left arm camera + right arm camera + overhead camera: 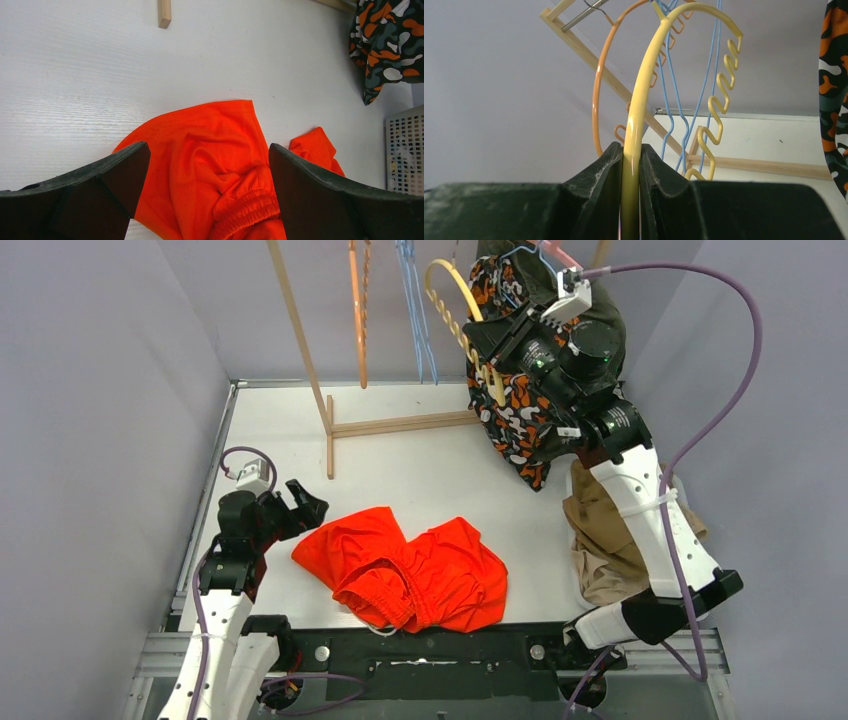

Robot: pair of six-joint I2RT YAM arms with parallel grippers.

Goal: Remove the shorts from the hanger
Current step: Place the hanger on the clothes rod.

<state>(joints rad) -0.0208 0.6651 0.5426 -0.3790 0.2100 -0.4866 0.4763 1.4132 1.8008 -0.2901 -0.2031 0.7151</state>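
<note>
Pinched between the two black fingers of the right gripper (631, 156) is the smooth side of a yellow wavy-edged wire hanger (644, 95) — the jaws are clamped tight on it, no gap showing on either side of the wire. That arm reaches high to the right end of a light wooden clothes rack (330, 430). An orange wire hanger (355, 310) and thin blue wire hangers (415, 310) dangle from the rack, with no cloth on them.

Just beside the gripped hanger hang the orange, black and white camouflage cloth shorts (515, 410), drooping towards the white table (420, 460). From where I stand I cannot tell which hanger carries them.

Above the table the left gripper (305, 502) hovers with its jaws spread wide and nothing between them. It is poised over the left edge of the bright orange-red cloth shorts (410, 570). These lie crumpled and flat near the front edge, the gathered waistband towards the arm bases.

A pair of beige cloth shorts (600, 550) lies in a heap at the right side — partly hidden behind the right arm's white links. A white lattice basket (405, 150) shows at the far right in the left wrist's view.
</note>
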